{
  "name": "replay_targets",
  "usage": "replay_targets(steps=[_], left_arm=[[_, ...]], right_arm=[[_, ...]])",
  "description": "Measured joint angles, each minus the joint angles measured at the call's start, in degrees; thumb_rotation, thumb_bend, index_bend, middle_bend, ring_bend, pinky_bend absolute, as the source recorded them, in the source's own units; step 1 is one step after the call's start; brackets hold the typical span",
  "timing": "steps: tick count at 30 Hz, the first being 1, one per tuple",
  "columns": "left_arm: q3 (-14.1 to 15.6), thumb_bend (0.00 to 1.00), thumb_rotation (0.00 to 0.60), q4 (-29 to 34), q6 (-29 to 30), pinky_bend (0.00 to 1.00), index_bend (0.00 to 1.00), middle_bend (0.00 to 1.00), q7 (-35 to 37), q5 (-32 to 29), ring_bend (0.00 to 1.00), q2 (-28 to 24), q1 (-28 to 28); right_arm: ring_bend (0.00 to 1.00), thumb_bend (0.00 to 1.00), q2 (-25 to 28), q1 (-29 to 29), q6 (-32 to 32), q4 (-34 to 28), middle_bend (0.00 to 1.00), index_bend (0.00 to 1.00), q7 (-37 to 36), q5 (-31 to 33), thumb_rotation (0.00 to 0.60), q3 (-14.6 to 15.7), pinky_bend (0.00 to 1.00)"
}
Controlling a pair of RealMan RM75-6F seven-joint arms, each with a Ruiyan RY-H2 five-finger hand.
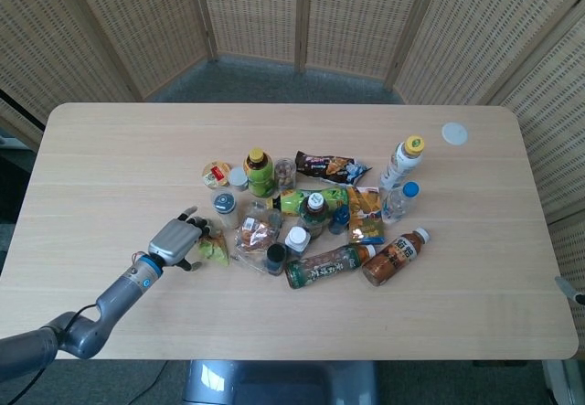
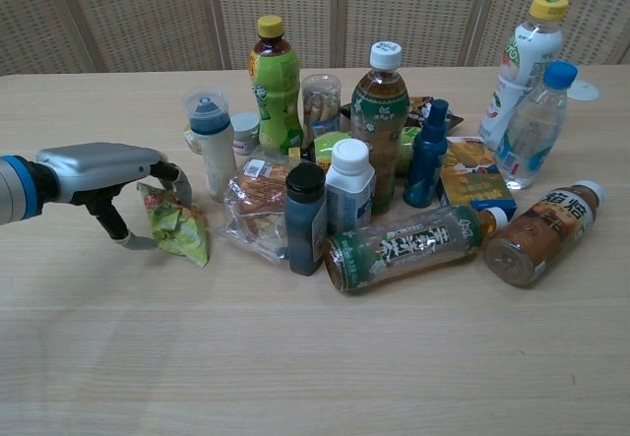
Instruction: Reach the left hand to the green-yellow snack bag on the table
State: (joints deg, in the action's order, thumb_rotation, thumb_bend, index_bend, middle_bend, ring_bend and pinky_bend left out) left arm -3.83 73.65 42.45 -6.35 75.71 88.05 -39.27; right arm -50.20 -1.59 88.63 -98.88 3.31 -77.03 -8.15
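Observation:
The green-yellow snack bag (image 1: 216, 249) (image 2: 178, 225) lies crumpled on the table at the left edge of the cluster of bottles. My left hand (image 1: 177, 241) (image 2: 106, 174) has come in from the left and is right at the bag. Its fingers (image 2: 173, 176) curve over the bag's top edge and its thumb (image 2: 131, 240) sits low by the bag's left side. The fingers are apart and I see no firm grip. Only a grey sliver of my right hand (image 1: 570, 287) shows at the right edge of the head view.
Just right of the bag lie a clear bag of pastry (image 2: 255, 210) and a dark bottle (image 2: 306, 218). A white shaker bottle (image 2: 210, 143) stands behind it. Several more bottles and snack packs crowd the table's middle. A white lid (image 1: 454, 133) lies at the far right.

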Motion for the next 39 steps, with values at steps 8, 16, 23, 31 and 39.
replay_targets(steps=[8,16,23,31,39], left_arm=[[1.0,0.29,0.600,-4.7,4.4,0.24,0.67,0.61,2.5,3.1,0.62,3.6,0.6],[0.4,0.29,0.600,0.2,8.9,0.27,0.69,0.64,7.4,4.7,0.64,-2.4,1.9],[-2.2,0.28,0.600,11.0,16.8,0.27,0.68,0.63,12.1,5.8,0.65,-13.9,4.4],[-8.2,0.28,0.600,23.3,27.5,0.27,0.68,0.63,16.3,6.8,0.65,-27.2,7.6],[-13.3,0.28,0.600,29.5,31.6,0.26,0.68,0.63,18.8,6.0,0.64,-33.4,8.6]], right_arm=[[0.00,0.02,0.1,-0.1,0.0,-0.1,0.00,0.00,0.3,-0.1,0.513,-0.3,0.00],[0.00,0.02,-0.4,-0.5,-0.8,0.3,0.00,0.00,0.4,-0.2,0.513,-0.3,0.00],[0.00,0.02,-1.2,-1.3,-1.6,0.8,0.00,0.00,0.2,-0.7,0.513,-0.4,0.00],[0.00,0.02,-2.8,-2.2,-2.5,1.7,0.00,0.00,-0.1,-0.9,0.513,-0.6,0.00],[0.00,0.02,-3.2,-2.1,-2.4,2.1,0.00,0.00,-0.5,-0.9,0.514,-0.6,0.00]])
